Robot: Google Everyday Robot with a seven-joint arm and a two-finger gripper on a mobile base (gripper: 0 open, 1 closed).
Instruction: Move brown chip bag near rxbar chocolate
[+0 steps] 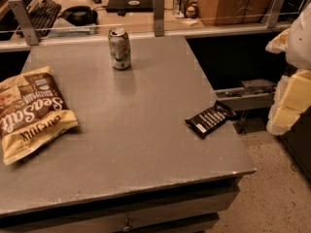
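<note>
"Camera view, biggest first. What's there?"

"Grey table [146,144], flat top, fills most of the shot. The brown chip bag [31,113] lies flat at its left edge, toward the near side, and the frame cuts off part of it."

"How will the bag handle?"

"Light, I'd say, mostly air. Soft crinkly film, slippery, and the chips inside would crush. A hard squeeze on the puffed middle looks risky. I'd take it by the near-right corner or along the right side, where the film bunches and there's open table for an approach."

"Gripper?"

"The gripper [289,98] is at the far right of the shot, off the table and above the floor, well apart from the bag. Pale padded shapes only. It's open. The bag isn't in it."

"Smaller stuff?"

"A drink can [119,48] stands upright toward the far side, a little left of centre. The rxbar chocolate [210,119] lies flat at the right edge, black wrapper, and one end seems to poke past the rim. It's well apart from the bag, and the table between them is bare."

"Surface, room?"

"Matte and smooth, so the bag should slide easily. A railed partition [159,13] runs along the far edge. Behind it is a desk with a keyboard [43,11] and a laptop [129,4]. Speckled floor [272,188] on the right."
</note>
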